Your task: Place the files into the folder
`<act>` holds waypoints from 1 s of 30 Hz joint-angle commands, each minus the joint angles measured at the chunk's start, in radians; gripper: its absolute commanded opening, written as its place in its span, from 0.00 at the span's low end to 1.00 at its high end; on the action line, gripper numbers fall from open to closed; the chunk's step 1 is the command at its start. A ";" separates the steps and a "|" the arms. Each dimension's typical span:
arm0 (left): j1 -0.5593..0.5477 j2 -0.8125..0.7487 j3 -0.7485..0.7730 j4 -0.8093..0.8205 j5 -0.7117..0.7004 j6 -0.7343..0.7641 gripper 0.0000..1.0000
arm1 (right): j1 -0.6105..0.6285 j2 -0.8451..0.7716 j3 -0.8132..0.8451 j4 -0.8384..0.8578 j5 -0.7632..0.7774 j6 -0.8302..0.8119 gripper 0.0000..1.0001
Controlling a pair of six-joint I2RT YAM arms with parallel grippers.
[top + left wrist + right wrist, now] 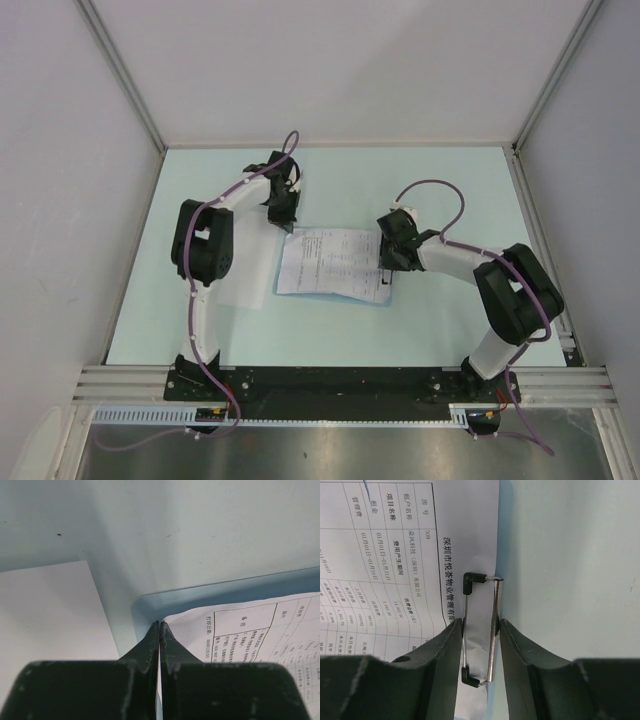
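Your printed files lie in the middle of the table, long axis running roughly 9 to 3 o'clock, and both arms work the ends of that axis. In the left wrist view the sheets sit inside the outline of the pale-blue folder, whose rounded corner shows just beyond the paper's corner. Whether the paper is under the film or only on top of it, you cannot tell from here. The right gripper is at the 3 o'clock short edge, the nearer arm to that side. Its jaws stand partly closed, one on each side of a wire clip that sits on the paper's edge and appears to touch both pads, so treat it as a grip on the clip. The left gripper is at the 11 o'clock corner with its fingers pressed fully together, tips at the folder's corner. Whether they pinch the film is not visible. A blank white sheet lies at 9 o'clock, just beside the printed ones and partly beneath the left arm. It looks like a file not yet in the folder. Whatever you do with the clip, move it along the 9-to-3 line so the sheets stay square to the folder.
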 commanded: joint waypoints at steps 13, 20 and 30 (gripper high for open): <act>-0.007 -0.043 0.002 -0.010 -0.049 -0.008 0.00 | 0.020 0.093 -0.016 -0.018 -0.001 0.016 0.40; -0.007 -0.034 0.003 -0.011 -0.057 -0.008 0.00 | 0.020 0.095 -0.036 -0.006 0.035 0.008 0.21; -0.006 -0.006 0.000 -0.023 -0.109 0.006 0.00 | -0.005 0.098 -0.088 0.098 -0.054 -0.028 0.00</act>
